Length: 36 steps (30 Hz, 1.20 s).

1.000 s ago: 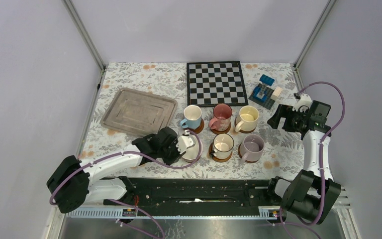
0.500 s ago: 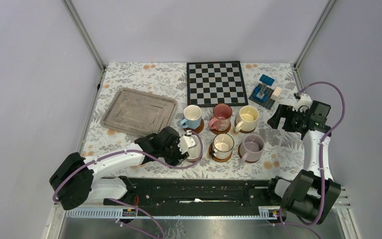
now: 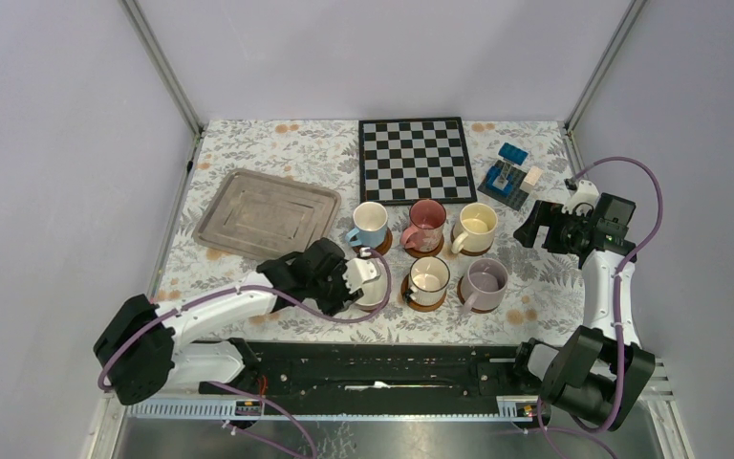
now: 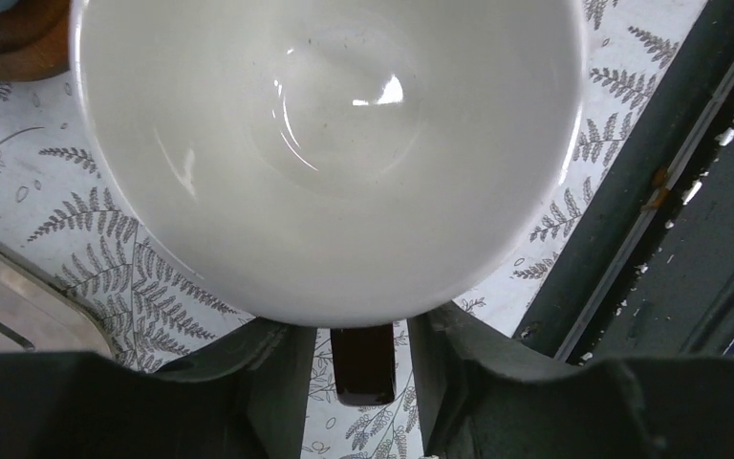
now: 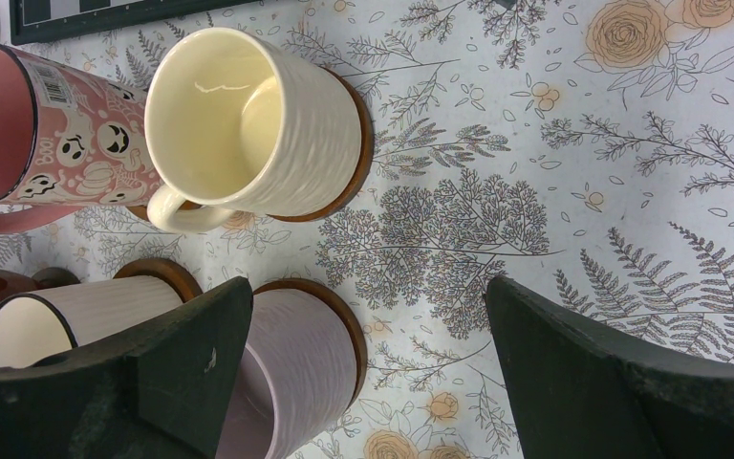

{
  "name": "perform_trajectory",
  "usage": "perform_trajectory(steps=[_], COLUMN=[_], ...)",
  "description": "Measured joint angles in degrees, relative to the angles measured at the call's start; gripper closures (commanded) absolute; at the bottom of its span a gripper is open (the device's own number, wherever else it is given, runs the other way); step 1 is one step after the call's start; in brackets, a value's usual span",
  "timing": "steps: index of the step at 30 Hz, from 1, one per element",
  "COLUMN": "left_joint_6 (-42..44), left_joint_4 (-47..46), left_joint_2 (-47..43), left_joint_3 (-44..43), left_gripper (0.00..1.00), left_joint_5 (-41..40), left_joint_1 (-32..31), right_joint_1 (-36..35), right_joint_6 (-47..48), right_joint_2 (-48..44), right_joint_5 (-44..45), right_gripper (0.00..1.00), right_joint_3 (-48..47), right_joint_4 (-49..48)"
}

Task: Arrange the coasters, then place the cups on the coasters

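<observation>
Left fingers [image 4: 296,359]: parted, one on each side of the dark handle [image 4: 363,368] of the white cup [image 4: 325,143], with a thin gap on both sides, so no grip. Cup upright on the near-left part of the worktop [image 3: 248,158], at the left end of the near row. Base hidden, so cannot tell whether a coaster lies under it.

Right fingers [image 5: 182,363]: spread wide, holding nothing, hanging over bare floral worktop to the right of the cup rows, nearest the lilac cup [image 5: 291,373].

Far row, left to right: light blue cup [image 3: 370,222], pink cup [image 3: 426,222], cream-yellow cup [image 3: 477,222], each standing on one of the coasters [image 5: 358,143]. Near row, right of the white cup: a second white cup [image 3: 429,277] with a dark rim, then the lilac cup, likewise on coasters.

Further out: grey metal tray [image 3: 266,212] at the left, chessboard [image 3: 413,158] at the far edge, blue block toy [image 3: 508,182] just right of it.
</observation>
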<state>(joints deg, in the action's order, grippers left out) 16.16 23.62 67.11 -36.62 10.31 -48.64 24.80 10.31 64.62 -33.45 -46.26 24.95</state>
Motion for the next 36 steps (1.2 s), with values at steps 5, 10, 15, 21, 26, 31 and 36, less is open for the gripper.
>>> perform_trajectory(steps=[5,10,15,21,26,31,36], left_joint_6=[-0.33,-0.94,-1.44,-2.54,-1.81,-0.46,-0.09], left_joint_4=[0.68,0.7,0.7,0.63,0.7,0.68,1.11], left_joint_2=[5.22,6.88,6.91,6.62,6.08,2.16,0.83], left_joint_3=[-1.9,-2.45,-2.51,-2.34,-2.27,-2.27,-2.34], left_gripper=[0.7,1.0,1.0,0.83,0.66,0.48,0.43], left_joint_5=[0.0,-0.07,-0.37,-0.37,-0.24,0.33,-0.04], left_joint_1=[-0.04,-0.04,-0.11,-0.11,-0.09,-0.11,-0.09], right_joint_1=[0.0,0.0,0.0,0.0,0.0,0.0,0.0], right_joint_6=[0.02,0.24,0.39,0.39,0.39,0.42,0.42], right_joint_2=[0.0,0.0,0.0,0.0,0.0,0.0,0.0], right_joint_5=[0.04,0.52,0.9,0.94,0.96,0.96,0.98], right_gripper=[0.02,0.02,0.02,0.02,0.02,0.02,0.02], right_joint_3=[0.07,0.13,0.2,0.22,0.22,0.22,0.22], right_joint_4=[0.02,0.02,0.02,0.02,0.02,0.02,0.02])
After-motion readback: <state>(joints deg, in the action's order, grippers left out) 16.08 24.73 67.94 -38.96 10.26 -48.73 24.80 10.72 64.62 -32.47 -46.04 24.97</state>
